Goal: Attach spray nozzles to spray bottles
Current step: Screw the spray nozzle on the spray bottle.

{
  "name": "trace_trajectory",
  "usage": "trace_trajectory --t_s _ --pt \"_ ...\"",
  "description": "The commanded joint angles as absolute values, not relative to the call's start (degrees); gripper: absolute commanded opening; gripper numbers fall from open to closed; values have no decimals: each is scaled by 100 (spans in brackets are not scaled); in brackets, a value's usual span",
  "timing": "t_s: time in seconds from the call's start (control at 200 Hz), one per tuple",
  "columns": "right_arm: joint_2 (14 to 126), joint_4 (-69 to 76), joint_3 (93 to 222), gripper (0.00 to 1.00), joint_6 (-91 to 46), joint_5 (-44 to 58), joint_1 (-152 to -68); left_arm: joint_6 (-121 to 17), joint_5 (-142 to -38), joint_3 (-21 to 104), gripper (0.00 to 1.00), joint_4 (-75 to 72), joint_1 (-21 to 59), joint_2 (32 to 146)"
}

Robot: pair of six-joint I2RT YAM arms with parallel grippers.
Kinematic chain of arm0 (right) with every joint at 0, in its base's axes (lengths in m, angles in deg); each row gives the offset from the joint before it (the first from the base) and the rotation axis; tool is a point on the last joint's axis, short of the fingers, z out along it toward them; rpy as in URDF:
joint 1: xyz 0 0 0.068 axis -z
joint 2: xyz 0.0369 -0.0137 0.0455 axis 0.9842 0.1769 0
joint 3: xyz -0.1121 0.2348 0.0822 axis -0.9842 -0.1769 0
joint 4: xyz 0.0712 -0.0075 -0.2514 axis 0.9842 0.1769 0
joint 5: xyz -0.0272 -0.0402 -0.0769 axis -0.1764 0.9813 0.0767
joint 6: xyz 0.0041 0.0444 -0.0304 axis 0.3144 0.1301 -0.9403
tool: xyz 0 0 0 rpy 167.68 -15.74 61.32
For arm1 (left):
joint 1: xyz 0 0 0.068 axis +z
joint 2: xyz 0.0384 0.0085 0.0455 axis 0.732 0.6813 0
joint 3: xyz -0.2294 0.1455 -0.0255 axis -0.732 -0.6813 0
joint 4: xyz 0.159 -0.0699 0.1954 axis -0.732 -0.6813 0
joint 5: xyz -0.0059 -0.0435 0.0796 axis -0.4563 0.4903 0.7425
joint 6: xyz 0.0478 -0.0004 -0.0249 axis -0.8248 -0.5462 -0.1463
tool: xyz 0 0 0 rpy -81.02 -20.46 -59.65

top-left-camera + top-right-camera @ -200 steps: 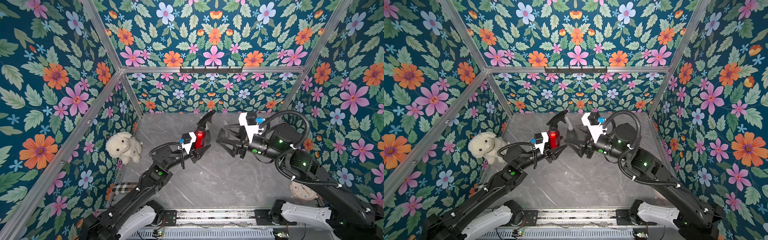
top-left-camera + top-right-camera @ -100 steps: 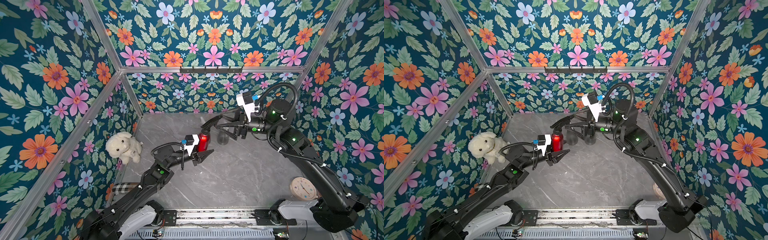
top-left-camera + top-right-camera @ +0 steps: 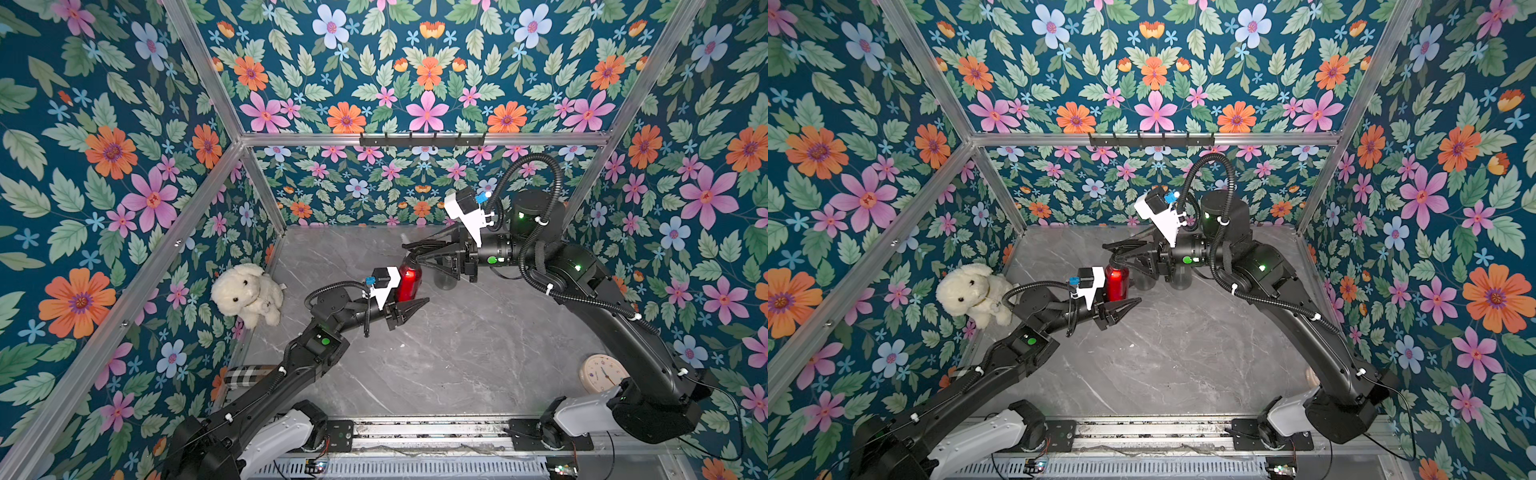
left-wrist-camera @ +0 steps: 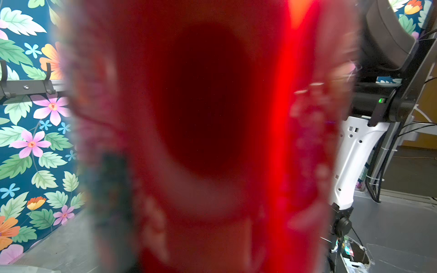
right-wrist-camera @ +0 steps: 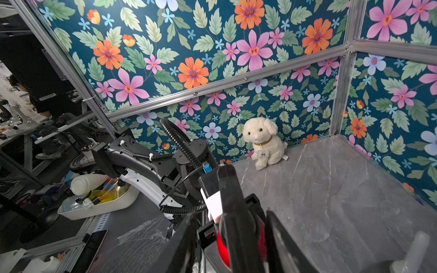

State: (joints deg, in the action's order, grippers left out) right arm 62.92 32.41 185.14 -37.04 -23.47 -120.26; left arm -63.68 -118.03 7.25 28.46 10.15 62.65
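The jaws of the left gripper (image 3: pixel 412 305) are clamped on the body of the red bottle (image 3: pixel 409 278), which is held upright well above the grey surface (image 3: pixel 457 374), its long axis vertical. The jaws of the right gripper (image 5: pixel 230 216) stand parted either side of the black nozzle (image 5: pixel 233 189) sitting on the bottle's neck. The right wrist view shows a sliver of gap on each side, so they do not grip it. The nozzle lies directly between the right jaws and above the left pair, with the right arm nearer. Any tightening turn would, I judge, run about that vertical axis. Two grey bottles (image 3: pixel 1179 279) stand on the surface below. No brand or label is legible, and the plush dog's (image 5: pixel 264 141) tag is too small to read.
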Motion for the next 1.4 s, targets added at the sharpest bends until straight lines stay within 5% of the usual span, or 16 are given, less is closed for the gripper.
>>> trace_trajectory --t_s 0.0,0.515,0.74,1.395 --pt "6281 3425 18559 40 -3935 -2080 -12076 -6415 -11755 790 0 2923 1014 6265" --pt "6892 5084 19927 13 -4192 -1234 -12340 -6652 -11558 811 0 2721 1006 6298" --pt "7279 5761 20581 11 -4264 -1165 -12381 -6714 -11424 868 0 2595 992 6289" --pt "6917 4068 18740 11 -1960 1558 -13526 -7029 -9021 613 0 3147 631 6135"
